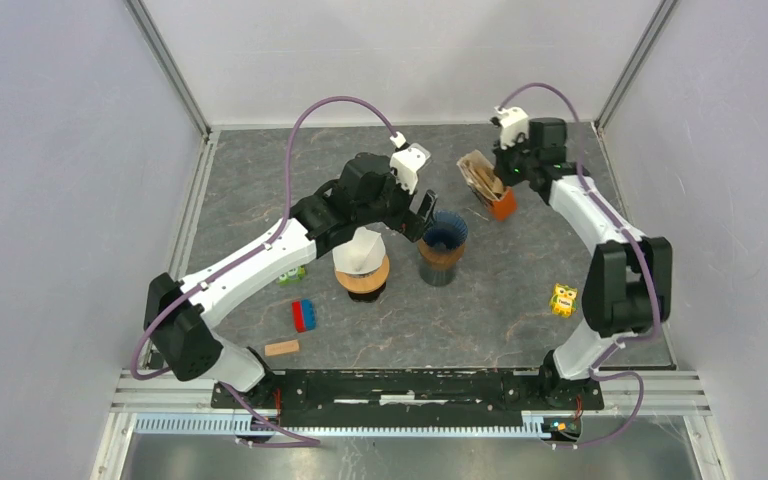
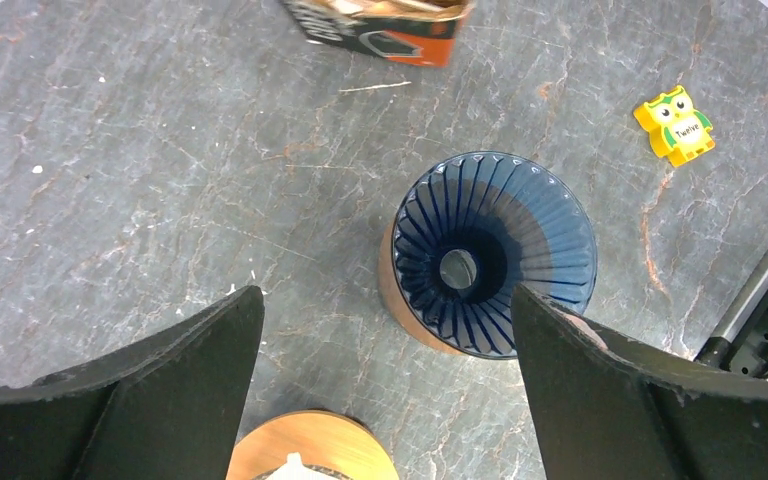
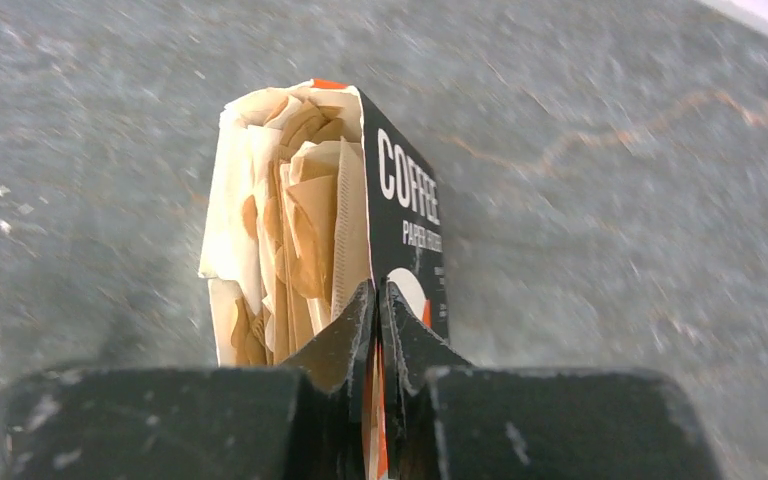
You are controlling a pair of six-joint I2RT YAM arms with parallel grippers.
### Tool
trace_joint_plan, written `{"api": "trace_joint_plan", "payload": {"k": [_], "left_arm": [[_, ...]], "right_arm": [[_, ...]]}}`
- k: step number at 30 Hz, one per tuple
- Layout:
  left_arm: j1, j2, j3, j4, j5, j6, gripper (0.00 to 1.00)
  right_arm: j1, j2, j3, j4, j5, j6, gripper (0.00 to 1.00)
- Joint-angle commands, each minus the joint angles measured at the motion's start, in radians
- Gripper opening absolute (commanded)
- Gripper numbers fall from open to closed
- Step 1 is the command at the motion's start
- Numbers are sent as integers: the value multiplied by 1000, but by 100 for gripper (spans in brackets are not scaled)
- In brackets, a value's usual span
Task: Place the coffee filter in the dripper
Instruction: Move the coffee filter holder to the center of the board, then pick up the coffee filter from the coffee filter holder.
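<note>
A blue ribbed dripper (image 1: 444,232) stands on a brown cup mid-table and is empty in the left wrist view (image 2: 495,250). My left gripper (image 1: 423,215) is open and empty, hovering just left of and above the dripper; the dripper's rim sits by the right finger (image 2: 387,293). An orange and black filter box (image 1: 487,183) full of brown paper filters (image 3: 290,220) stands behind the dripper. My right gripper (image 1: 506,178) is shut on the box's side wall (image 3: 378,300), with the filters to the left of the jaws.
A white paper filter in a holder with a round wooden collar (image 1: 362,262) sits under the left arm; the wooden collar shows in the left wrist view (image 2: 310,445). A yellow owl toy (image 1: 563,299) lies at the right. A green block (image 1: 293,274), a red-blue block (image 1: 303,315) and a wooden block (image 1: 281,348) lie front left.
</note>
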Motion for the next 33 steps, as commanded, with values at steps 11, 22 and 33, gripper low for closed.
{"api": "trace_joint_plan", "payload": {"k": [11,22,33], "left_arm": [[4,-57,44,-2,10,60,100],[4,-52,48,-25,-5,72,100],[4,-66,24,-5,-4,82,100]], "right_arm": [[-226,-141,-190,-51,-140,-110,18],[-236,-199,-74,-79,-126,-185,42],[-203,-130,9,-109,-143,-185,32]]}}
